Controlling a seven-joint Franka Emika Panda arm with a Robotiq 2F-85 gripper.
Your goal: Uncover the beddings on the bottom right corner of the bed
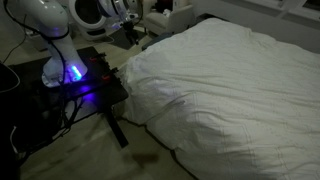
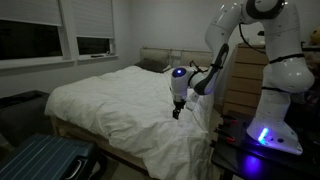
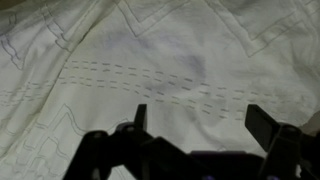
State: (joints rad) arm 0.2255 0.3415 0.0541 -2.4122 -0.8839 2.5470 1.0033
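1. In the wrist view the gripper [image 3: 199, 114] was released, its two dark fingers [image 3: 140, 112] spread wide with nothing between them.
2. Just beyond the fingers lay the beddings [image 3: 150, 50], white and creased, crossed by rows of dashed stitching. Whether the fingertips touched the cloth could not be told.
3. In an exterior view the gripper pointed down over the beddings at the corner of the bed [image 2: 100, 145] nearest the robot. The white arm [image 2: 215, 60] reached across to it from the base.
4. The beddings covered the whole bed, puffy and wrinkled, and draped over its sides toward the floor.
5. The robot's base, with a blue light [image 1: 75, 73], sat on a black desk [image 1: 100, 92] just beside the bed.
6. A ribbed blue-grey suitcase [image 2: 40, 160] lay on the floor by the foot of the bed.
7. Farther off, a pale headboard [image 2: 155, 60] stood at the head of the bed, and a window with white blinds [image 2: 95, 45] was set in the side wall.
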